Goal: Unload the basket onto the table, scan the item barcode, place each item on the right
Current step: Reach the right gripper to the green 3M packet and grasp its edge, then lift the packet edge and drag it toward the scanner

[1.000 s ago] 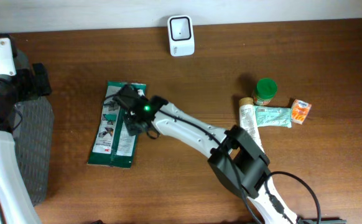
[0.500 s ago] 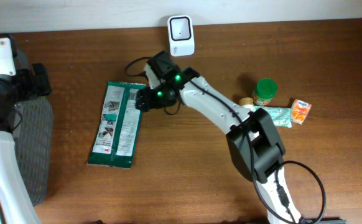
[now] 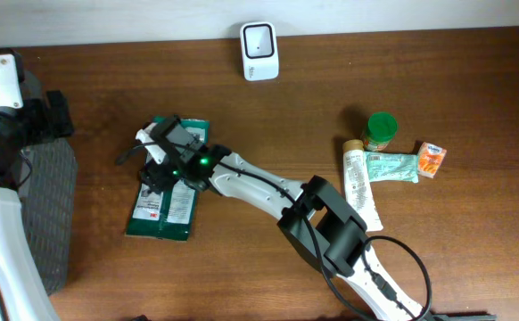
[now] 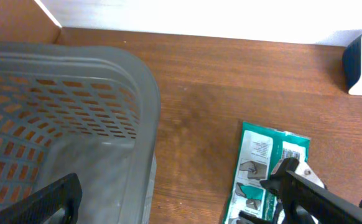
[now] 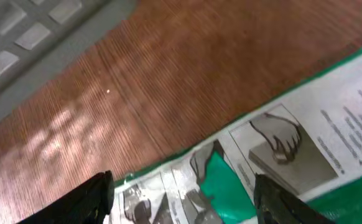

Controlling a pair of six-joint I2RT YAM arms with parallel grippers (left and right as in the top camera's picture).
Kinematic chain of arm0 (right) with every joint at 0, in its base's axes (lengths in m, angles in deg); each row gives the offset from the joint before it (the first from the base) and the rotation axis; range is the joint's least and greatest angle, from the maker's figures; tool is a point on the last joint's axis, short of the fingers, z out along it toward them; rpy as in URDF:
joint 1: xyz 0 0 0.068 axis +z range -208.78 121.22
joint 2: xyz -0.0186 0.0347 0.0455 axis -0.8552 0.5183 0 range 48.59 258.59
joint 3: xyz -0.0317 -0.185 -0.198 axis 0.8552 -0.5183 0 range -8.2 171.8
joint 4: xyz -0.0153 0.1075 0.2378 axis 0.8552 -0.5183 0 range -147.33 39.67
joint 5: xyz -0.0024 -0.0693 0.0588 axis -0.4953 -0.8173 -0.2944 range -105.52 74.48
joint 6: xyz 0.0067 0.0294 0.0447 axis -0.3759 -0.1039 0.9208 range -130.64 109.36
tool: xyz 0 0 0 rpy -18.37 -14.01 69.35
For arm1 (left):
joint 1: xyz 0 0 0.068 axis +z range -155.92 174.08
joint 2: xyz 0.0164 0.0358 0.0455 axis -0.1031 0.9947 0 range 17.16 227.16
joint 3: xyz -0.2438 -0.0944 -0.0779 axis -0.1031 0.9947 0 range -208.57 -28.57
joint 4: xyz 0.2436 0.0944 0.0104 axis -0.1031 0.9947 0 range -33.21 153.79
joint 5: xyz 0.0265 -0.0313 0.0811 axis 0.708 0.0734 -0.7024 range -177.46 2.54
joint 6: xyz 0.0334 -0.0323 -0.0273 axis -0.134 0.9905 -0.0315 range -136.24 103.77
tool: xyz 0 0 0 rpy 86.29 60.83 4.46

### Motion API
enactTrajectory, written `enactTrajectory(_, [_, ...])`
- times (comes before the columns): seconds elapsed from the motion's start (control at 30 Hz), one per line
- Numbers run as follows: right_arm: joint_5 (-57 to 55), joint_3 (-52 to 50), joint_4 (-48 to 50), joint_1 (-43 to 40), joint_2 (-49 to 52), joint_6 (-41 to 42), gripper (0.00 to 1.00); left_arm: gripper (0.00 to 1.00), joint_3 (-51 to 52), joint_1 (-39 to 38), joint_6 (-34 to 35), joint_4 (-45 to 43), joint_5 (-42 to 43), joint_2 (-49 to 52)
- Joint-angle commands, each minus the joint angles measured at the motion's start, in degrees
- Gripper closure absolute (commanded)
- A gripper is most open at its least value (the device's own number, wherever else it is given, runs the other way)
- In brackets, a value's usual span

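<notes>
The item, a flat green and white packet (image 3: 166, 203), lies on the brown table left of centre, printed side up. My right gripper (image 3: 157, 152) hovers over its upper left part. In the right wrist view the right gripper (image 5: 187, 205) is open, its two dark fingers astride the packet (image 5: 305, 149) with nothing held. The white barcode scanner (image 3: 259, 39) stands at the far edge. My left gripper (image 4: 184, 210) is open above the rim of the grey basket (image 4: 75, 106), well left of the packet (image 4: 262, 165).
The mesh basket (image 3: 53, 209) fills the left edge of the table. At the right lie a green-lidded jar (image 3: 382, 130), a white tube (image 3: 359, 183), a teal sachet (image 3: 393, 167) and a small orange packet (image 3: 431, 159).
The right gripper was shut over the packet, swung up toward the scanner while opening, and has come back down over the packet's upper left. The packet and the left arm stayed put.
</notes>
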Motion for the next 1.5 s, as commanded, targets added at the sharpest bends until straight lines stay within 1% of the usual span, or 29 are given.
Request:
enactTrajectory(0.0, [-0.7,0.6,0.0,-0.2,2.1,-1.4,0.31,0.01,-0.2,0.3,-0.9,-0.1,0.4,0.0])
enactTrajectory(0.2, [-0.7,0.7,-11.6,-1.1,2.5,-0.7,0.31,0.01,-0.2,0.3,-0.9,-0.1,0.4,0.0])
enactTrajectory(0.3, [-0.7,0.8,-18.9,-4.0,1.4,3.5,0.31,0.0,-0.2,0.3,-0.9,-0.1,0.4,0.0])
enactTrajectory(0.37, [-0.2,0.8,-21.4,-6.1,0.4,4.9,0.31,0.01,-0.2,0.3,-0.9,-0.1,0.4,0.0])
enactTrajectory(0.47, [1.2,0.8,-25.5,-9.8,-1.7,4.5,0.31,0.01,-0.2,0.3,-0.9,-0.1,0.4,0.0])
enactTrajectory(0.63, [4.6,1.5,-33.8,-14.5,-3.5,-0.3,0.3,0.01,-0.2,0.3,-0.9,-0.1,0.4,0.0])
enactTrajectory(0.73, [6.5,4.3,-38.1,-16.1,-5.2,-0.3,0.27,0.01,-0.2,0.3,-0.9,-0.1,0.4,0.0])
enactTrajectory(0.8, [7.1,9.4,-45.0,-17.7,-7.3,-0.3,0.14,0.01,-0.2,0.3,-0.9,-0.1,0.4,0.0])
enactTrajectory(0.83, [7.1,12.8,-49.6,-18.7,-8.1,-0.2,0.12,0.01,-0.2,0.3,-0.9,-0.1,0.4,0.0])
enactTrajectory(0.9, [7.1,15.8,-54.4,-20.2,-8.9,1.4,0.11,0.01,-0.2,0.3,-0.9,-0.1,0.4,0.0])
enactTrajectory(1.0, [7.0,16.5,-59.5,-23.1,-9.3,3.3,0.1,0.01,-0.2,0.3,-0.9,-0.1,0.4,0.0])
enactTrajectory(1.07, [7.3,13.6,-60.2,-25.1,-9.1,5.0,0.11,0.01,-0.2,0.3,-0.9,-0.1,0.4,0.0])
enactTrajectory(1.17, [9.3,8.7,-58.6,-26.3,-9.1,5.7,0.14,0.01,-0.2,0.3,-0.9,-0.1,0.4,0.0])
enactTrajectory(1.27, [12.2,2.0,-53.9,-26.6,-9.1,7.1,0.16,0.01,-0.2,0.3,-0.9,-0.1,0.4,0.0])
enactTrajectory(1.47, [12.9,-7.2,-42.3,-26.4,-9.1,14.2,0.18,0.01,-0.2,0.3,-0.9,-0.1,0.4,0.0])
